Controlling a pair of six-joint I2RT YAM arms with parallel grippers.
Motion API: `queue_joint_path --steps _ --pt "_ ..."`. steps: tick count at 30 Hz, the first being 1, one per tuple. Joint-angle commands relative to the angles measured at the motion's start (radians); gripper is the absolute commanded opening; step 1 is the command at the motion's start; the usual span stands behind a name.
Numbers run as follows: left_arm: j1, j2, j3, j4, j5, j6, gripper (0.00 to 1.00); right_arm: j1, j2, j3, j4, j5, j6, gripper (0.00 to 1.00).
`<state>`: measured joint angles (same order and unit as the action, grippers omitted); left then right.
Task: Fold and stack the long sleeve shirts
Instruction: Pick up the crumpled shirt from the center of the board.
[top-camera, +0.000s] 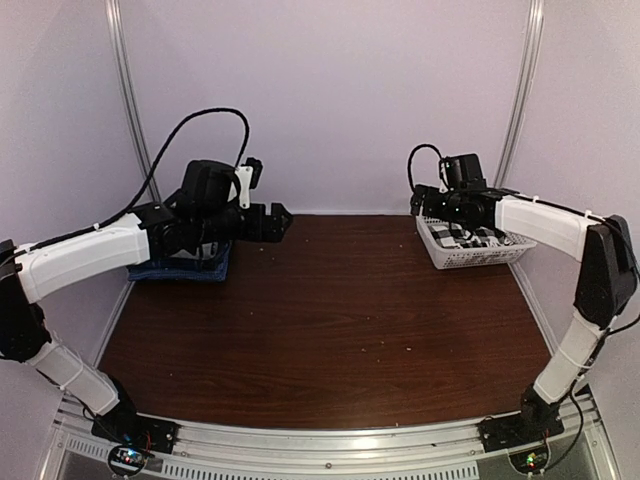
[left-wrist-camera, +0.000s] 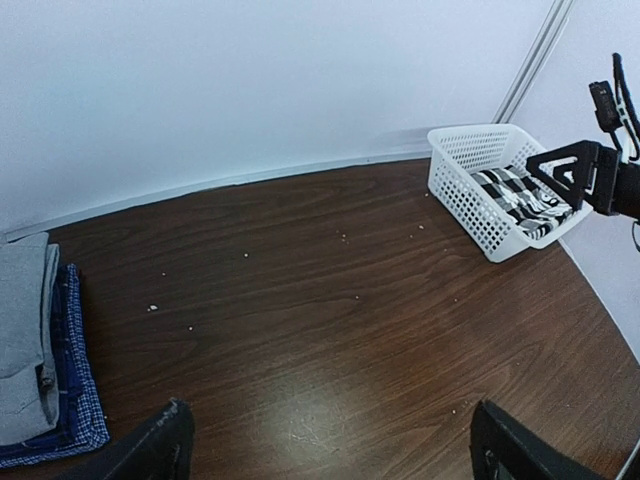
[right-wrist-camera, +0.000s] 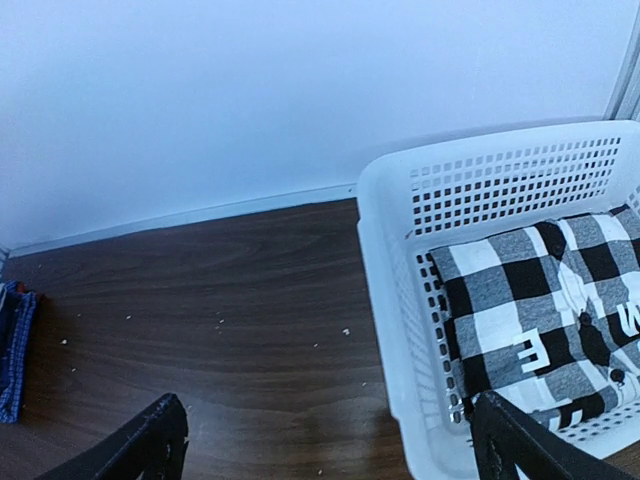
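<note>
While its jaws stand wide and empty, right hand (right-wrist-camera: 328, 425) hangs by the near rim of the white mesh basket (right-wrist-camera: 395, 250), upper right of the top view; probably set to reach in. Black-and-white plaid shirt (right-wrist-camera: 520, 320) lies inside, not yet stacked. Left hand (left-wrist-camera: 330, 425), also spread and empty, hovers over the desk (left-wrist-camera: 300, 300). At frame left sits the pile: grey shirt (left-wrist-camera: 22, 330) folded on a blue checked shirt (left-wrist-camera: 75, 400), seemingly kept off the working middle.

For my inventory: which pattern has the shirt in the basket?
The shirt is black-and-white large-check plaid, clearest in the right wrist view.
</note>
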<state>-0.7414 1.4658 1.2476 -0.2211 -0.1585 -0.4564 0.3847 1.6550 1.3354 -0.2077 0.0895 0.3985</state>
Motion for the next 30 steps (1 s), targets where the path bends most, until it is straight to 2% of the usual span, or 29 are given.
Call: queue_joint_path --steps 1,8,19,27,30 --pt "0.002 -0.025 0.033 -0.020 -0.014 0.027 0.98 -0.089 0.114 0.122 -0.066 -0.008 -0.049 1.00" --pt "0.003 -0.031 0.029 -0.045 0.000 0.011 0.98 -0.198 0.342 0.361 -0.156 0.002 -0.074 1.00" --pt "0.004 -0.040 0.031 -0.058 0.036 -0.007 0.98 -0.291 0.689 0.682 -0.335 0.028 -0.069 1.00" --pt "0.004 -0.028 0.029 -0.057 0.052 -0.019 0.98 -0.324 0.753 0.658 -0.386 0.035 -0.059 1.00" --pt "0.004 -0.021 0.030 -0.056 0.063 -0.029 0.98 -0.334 0.746 0.606 -0.375 0.015 -0.055 0.96"
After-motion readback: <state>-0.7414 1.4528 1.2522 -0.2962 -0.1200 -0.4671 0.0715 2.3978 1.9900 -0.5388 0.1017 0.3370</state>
